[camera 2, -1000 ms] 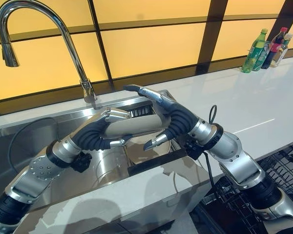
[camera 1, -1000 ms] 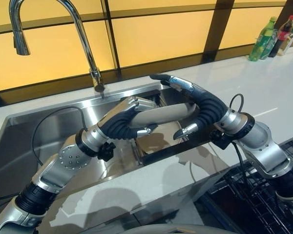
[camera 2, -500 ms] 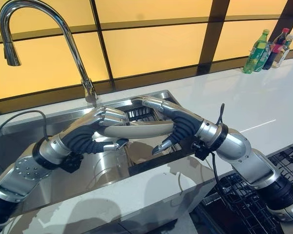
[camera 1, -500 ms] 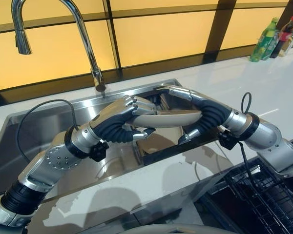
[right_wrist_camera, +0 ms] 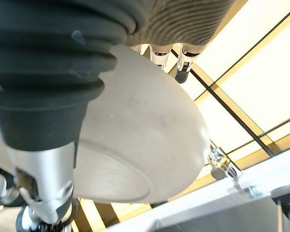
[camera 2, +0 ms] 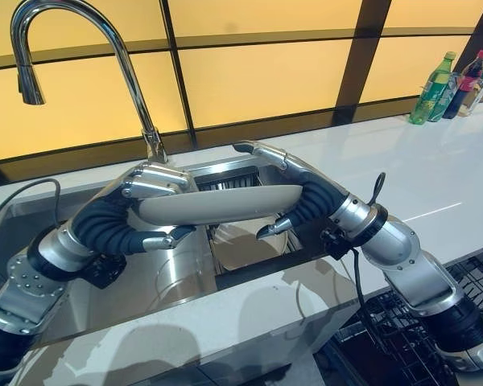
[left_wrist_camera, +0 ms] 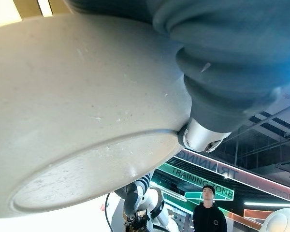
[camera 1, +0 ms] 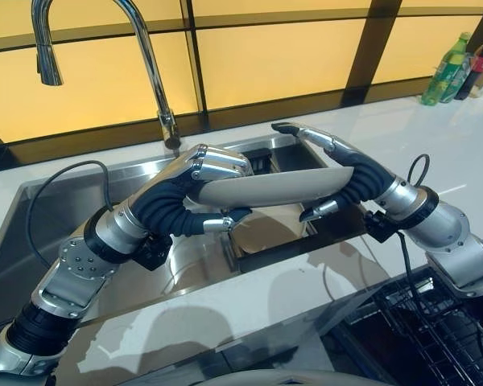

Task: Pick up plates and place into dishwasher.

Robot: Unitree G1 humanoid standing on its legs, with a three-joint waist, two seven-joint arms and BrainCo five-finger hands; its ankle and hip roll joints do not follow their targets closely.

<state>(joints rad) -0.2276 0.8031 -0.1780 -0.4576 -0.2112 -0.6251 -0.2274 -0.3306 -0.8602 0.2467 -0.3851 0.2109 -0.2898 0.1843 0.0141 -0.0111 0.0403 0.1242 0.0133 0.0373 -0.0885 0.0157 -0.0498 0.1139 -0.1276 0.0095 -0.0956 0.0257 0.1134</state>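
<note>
At mid-frame above the steel sink (camera 1: 32, 233), the pale beige round plate (camera 1: 266, 191) is steeply tilted, clasped at its ends by the left hand (camera 1: 195, 186) and right hand (camera 1: 346, 173), with the dark wire dishwasher rack (camera 1: 435, 330) at lower right.

Plate (left_wrist_camera: 82, 125): pale grey underside, its round foot ring facing the camera, spanning the left and centre of the frame.
Left hand (left_wrist_camera: 232, 63): dark ribbed cover at upper right; a silver thumb (left_wrist_camera: 199, 137) presses the plate's underside.
Person (left_wrist_camera: 209, 215): in dark clothing, lower right.
Background: a green sign with ceiling lights at lower right.
</note>
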